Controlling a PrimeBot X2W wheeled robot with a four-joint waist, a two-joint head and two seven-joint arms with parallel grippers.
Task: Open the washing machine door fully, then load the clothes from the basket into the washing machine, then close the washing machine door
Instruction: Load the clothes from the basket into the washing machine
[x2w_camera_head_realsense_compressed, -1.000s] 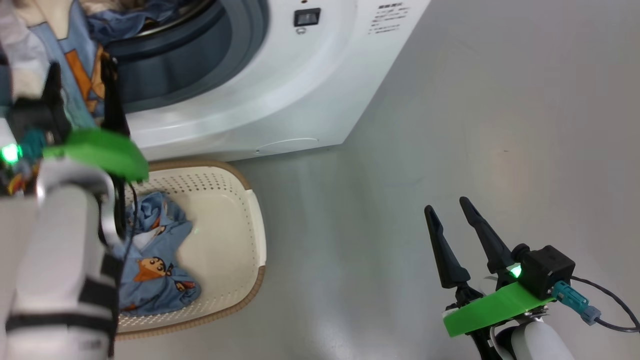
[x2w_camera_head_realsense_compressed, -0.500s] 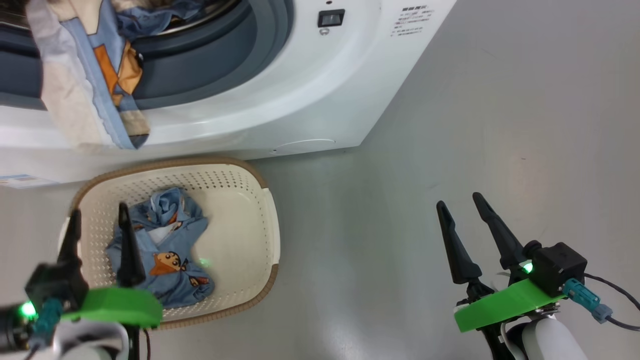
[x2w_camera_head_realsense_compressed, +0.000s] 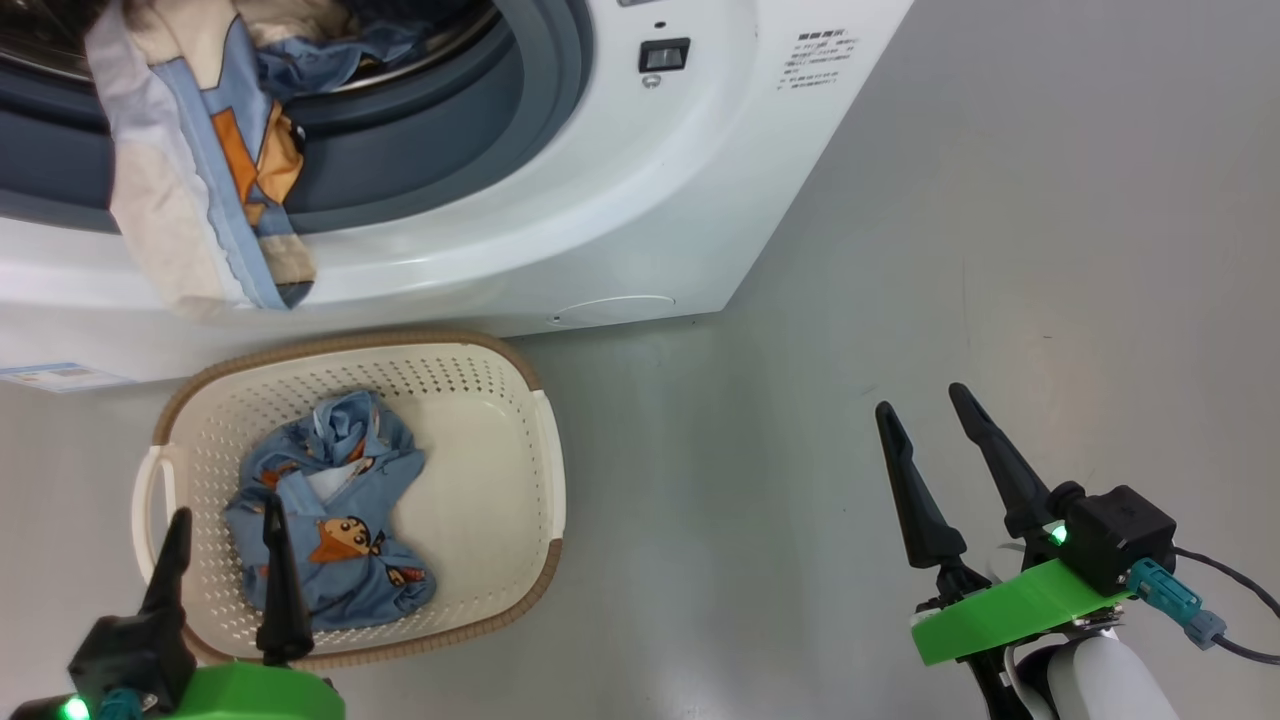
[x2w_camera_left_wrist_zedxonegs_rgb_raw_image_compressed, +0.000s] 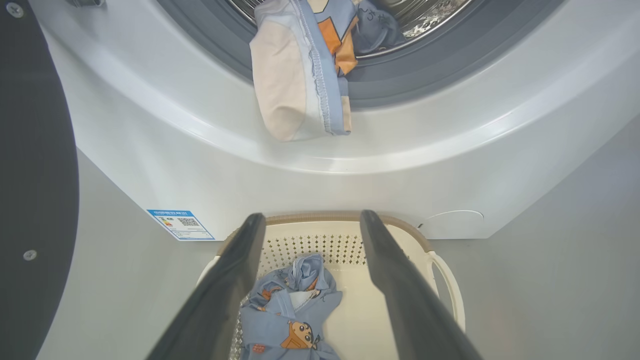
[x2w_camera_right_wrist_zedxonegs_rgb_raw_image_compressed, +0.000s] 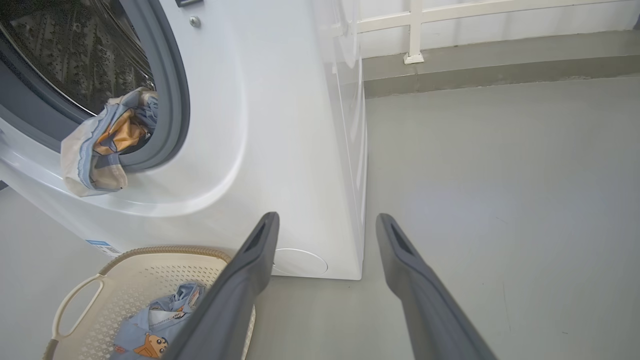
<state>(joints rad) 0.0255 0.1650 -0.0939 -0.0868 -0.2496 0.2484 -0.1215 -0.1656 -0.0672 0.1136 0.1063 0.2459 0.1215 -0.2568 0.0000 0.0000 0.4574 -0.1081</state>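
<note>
The washing machine (x2w_camera_head_realsense_compressed: 620, 200) stands with its mouth uncovered. The washing machine door (x2w_camera_left_wrist_zedxonegs_rgb_raw_image_compressed: 35, 175) shows as a dark panel swung out at the left of the left wrist view. One of the clothes, a cream and blue piece (x2w_camera_head_realsense_compressed: 200, 170), hangs out over the grey gasket and down the white front; more blue fabric lies in the drum. A blue printed garment (x2w_camera_head_realsense_compressed: 330, 530) lies in the basket (x2w_camera_head_realsense_compressed: 470, 450) on the floor below. My left gripper (x2w_camera_head_realsense_compressed: 225, 508) is open and empty above the basket's near side, its fingers framing the garment (x2w_camera_left_wrist_zedxonegs_rgb_raw_image_compressed: 295, 310). Off to the right, my right gripper (x2w_camera_head_realsense_compressed: 920, 398) hangs open over bare floor.
Low on the washer's front are a blue energy label (x2w_camera_head_realsense_compressed: 50, 378) and a round cap (x2w_camera_head_realsense_compressed: 615, 308). Grey floor (x2w_camera_head_realsense_compressed: 1000, 200) stretches open to the right of the machine. A white rail and a raised kerb (x2w_camera_right_wrist_zedxonegs_rgb_raw_image_compressed: 415, 55) run along the back.
My left gripper has come down from the drum mouth to above the basket, leaving the cream and blue piece hanging over the gasket. The head camera shifted a little. The right arm stayed put.
</note>
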